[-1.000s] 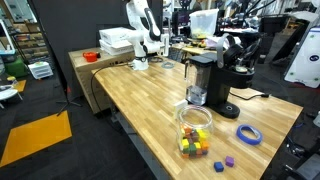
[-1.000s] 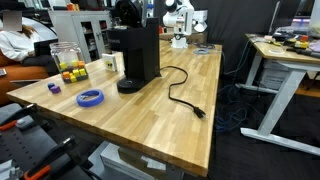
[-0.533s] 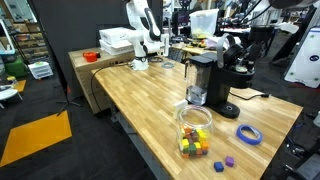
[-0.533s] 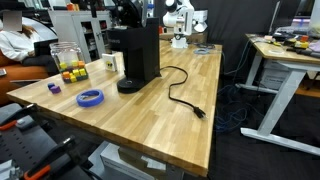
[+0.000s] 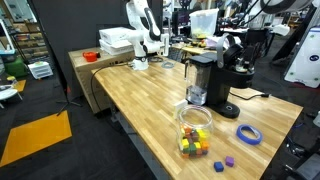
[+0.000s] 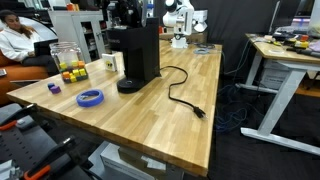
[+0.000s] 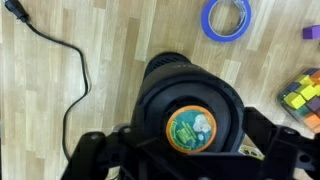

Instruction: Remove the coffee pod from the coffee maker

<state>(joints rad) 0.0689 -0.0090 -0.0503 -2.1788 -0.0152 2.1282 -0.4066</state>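
Note:
The tall black coffee maker (image 5: 205,80) stands on the wooden table, and it also shows in an exterior view (image 6: 135,55). In the wrist view I look straight down into its open round top (image 7: 190,85). A coffee pod (image 7: 191,127) with a green foil lid and orange rim sits in the chamber. My gripper (image 7: 190,162) hangs above the machine, its dark fingers spread to either side at the bottom of the view, open and empty. In the exterior views the gripper is hard to make out against the dark background.
A blue tape ring (image 5: 248,134) (image 7: 227,18) and a clear jar of coloured blocks (image 5: 195,128) (image 6: 68,62) lie beside the machine. Its black power cable (image 6: 180,95) (image 7: 70,60) snakes across the table. Small blue and purple blocks (image 5: 228,161) lie near the table edge.
The arm above the coffee maker has shifted only slightly. Nothing on the table has moved.

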